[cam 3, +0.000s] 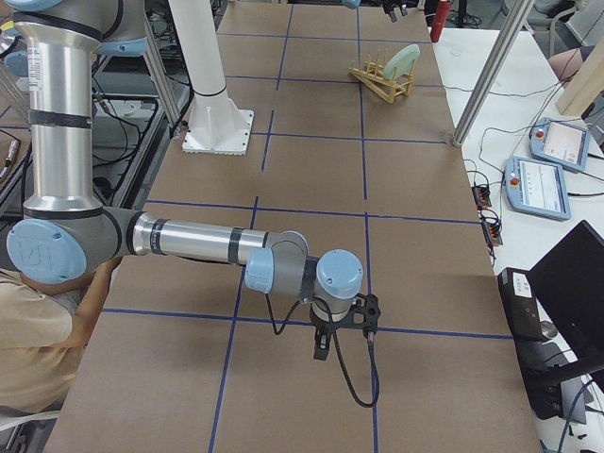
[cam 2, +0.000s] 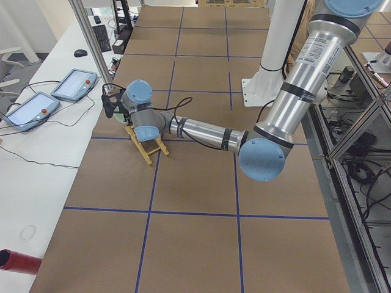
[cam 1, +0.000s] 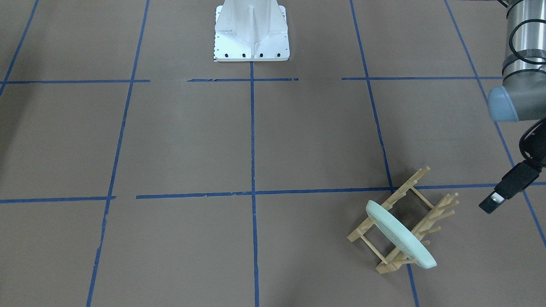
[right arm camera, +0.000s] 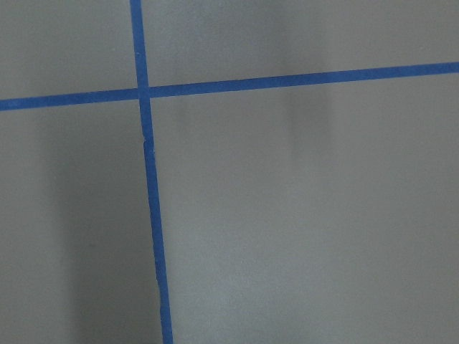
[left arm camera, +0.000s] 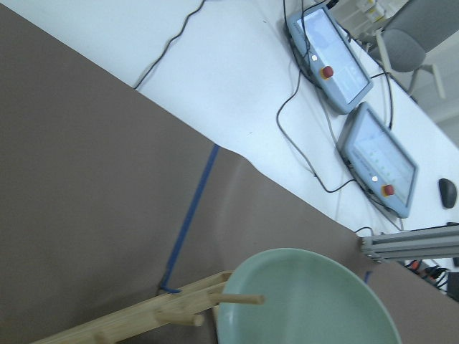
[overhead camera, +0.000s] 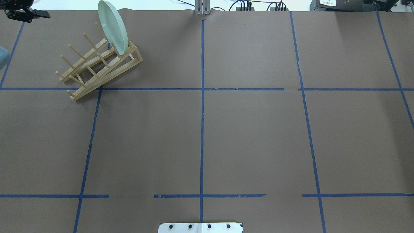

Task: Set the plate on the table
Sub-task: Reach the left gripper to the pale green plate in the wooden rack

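The pale mint-green plate [cam 1: 401,234] stands on edge in the end slot of the light wooden peg rack [cam 1: 420,175], on the brown table [cam 1: 192,140]. In the overhead view the plate [overhead camera: 113,27] and rack [overhead camera: 97,68] sit at the far left. My left gripper [overhead camera: 26,14] hovers to the left of the rack, apart from the plate, with its fingers spread and empty. The left wrist view shows the plate [left arm camera: 308,301] close below. My right gripper [cam 3: 321,347] hangs low over the table far from the rack; it is open.
The white robot base [cam 1: 251,34] stands at mid table. Two teach pendants [left arm camera: 333,57] and cables lie on the white bench beyond the table's far edge. A metal post [cam 3: 486,75] rises near the rack. A red cylinder [cam 2: 18,261] lies on the bench.
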Controlling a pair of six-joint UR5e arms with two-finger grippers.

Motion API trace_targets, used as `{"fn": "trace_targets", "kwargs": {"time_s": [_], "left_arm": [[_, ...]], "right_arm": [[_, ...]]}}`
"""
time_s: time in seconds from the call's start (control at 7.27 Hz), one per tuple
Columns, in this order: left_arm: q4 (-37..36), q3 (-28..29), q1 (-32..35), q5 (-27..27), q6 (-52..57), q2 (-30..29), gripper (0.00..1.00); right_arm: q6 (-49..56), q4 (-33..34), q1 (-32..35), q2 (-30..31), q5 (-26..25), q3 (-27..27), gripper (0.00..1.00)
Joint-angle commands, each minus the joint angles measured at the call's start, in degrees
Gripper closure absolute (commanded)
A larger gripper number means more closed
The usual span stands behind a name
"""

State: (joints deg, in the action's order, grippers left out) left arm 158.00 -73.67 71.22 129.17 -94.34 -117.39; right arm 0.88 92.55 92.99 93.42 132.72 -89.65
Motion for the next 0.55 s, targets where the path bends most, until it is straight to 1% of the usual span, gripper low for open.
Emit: {"fn": "trace_targets", "kwargs": {"time_s": [0.0,0.14,0.28,0.41], "left_arm": [[3.27,4.92,-3.69,-0.76,-6.27,-6.16,0.00],[5.98,5.46,-6.33,-5.73,-10.82,-6.28,0.00],[9.92,6.95,-7.92,-9.52,-14.52,-6.10,0.01],[11.35,7.48,-8.02,-9.90,-14.99,-6.01,0.02]], "right_arm": [[0.00,0.00,0.00,-0.08,0.00,0.00,0.00],[0.00,0.00,0.00,0.01,0.00,0.00,0.00],[0.00,0.00,0.00,0.01,0.00,0.00,0.00],[0.00,0.00,0.00,0.01,0.00,0.00,0.00]]}}
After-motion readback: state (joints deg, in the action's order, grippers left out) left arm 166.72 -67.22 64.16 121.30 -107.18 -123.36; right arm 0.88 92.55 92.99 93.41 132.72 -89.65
